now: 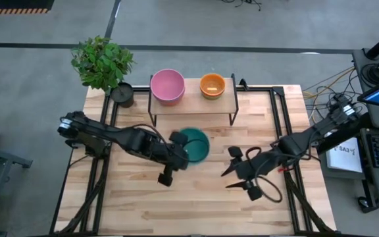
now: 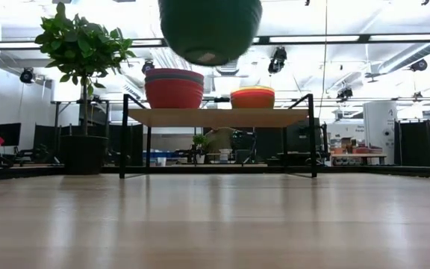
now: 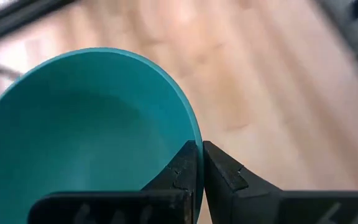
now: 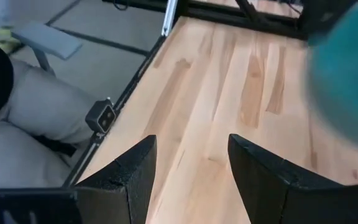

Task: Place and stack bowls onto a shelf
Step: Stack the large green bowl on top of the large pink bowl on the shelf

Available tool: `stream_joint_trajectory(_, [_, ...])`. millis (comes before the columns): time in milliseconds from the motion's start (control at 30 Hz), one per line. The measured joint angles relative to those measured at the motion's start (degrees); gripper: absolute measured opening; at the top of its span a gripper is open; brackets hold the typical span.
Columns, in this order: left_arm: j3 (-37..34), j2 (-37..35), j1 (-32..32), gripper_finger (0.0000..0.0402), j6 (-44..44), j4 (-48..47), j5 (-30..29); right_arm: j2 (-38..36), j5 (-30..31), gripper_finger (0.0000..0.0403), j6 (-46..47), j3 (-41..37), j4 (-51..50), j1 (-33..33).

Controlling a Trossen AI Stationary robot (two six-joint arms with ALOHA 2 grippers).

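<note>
The left gripper (image 1: pixel 180 150) has its jaws pinched tight on the rim of the teal bowl (image 1: pixel 195 144). The bowl hangs in the air above the middle of the bench (image 1: pixel 196 204). The shelf (image 1: pixel 193 105) sits at 12 o'clock from it, with a pink bowl (image 1: pixel 168 85) and an orange bowl (image 1: pixel 212 85) on top. At 3 o'clock from the teal bowl, the right gripper (image 1: pixel 232 170) waits with its jaws part open.

Clear tabletop (image 1: pixel 196 197) before occupied shelf (image 1: pixel 193 105)

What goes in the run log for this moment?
left pincer shut on teal bowl, lifted | right pincer open, idle | shelf: pink stack, orange stack
</note>
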Motion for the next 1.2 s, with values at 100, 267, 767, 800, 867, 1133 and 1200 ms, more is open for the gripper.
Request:
stream_joint_trajectory(100, [4.9, 0.0, 1.0, 0.0, 1.9, -7.0, -6.7, -2.9, 0.0, 0.0187, 0.1, -5.4, 5.5, 0.0])
stream_joint_trajectory(267, [12.8, -0.2, 4.9, 0.0, 5.9, -15.5, -13.4, -6.3, 0.0, 0.0187, 1.1, -13.9, 14.6, 0.0])
stream_joint_trajectory(767, [16.6, -3.4, 36.3, 0.0, 9.5, -17.3, 1.5, -7.9, 0.0, 0.0187, 3.0, -20.1, 21.7, 0.0])
stream_joint_trajectory(800, [16.1, -3.3, 37.6, 0.0, 9.5, -17.1, 2.0, -7.9, 0.0, 0.0187, 3.0, -20.1, 21.7, 0.0])
stream_joint_trajectory(867, [14.6, -3.3, 39.2, 0.0, 9.6, -15.7, 2.4, -7.9, 0.0, 0.0187, 3.0, -20.1, 21.7, 0.0])
stream_joint_trajectory(1133, [12.4, -3.3, 40.0, 0.0, 10.4, -13.9, 2.6, -7.9, 0.1, 0.0187, 2.7, -20.1, 21.7, 0.0])
stream_joint_trajectory(1200, [12.4, -3.3, 40.0, 0.0, 9.7, -13.9, 2.6, -7.9, 0.1, 0.0187, 2.6, -20.1, 21.7, 0.0])
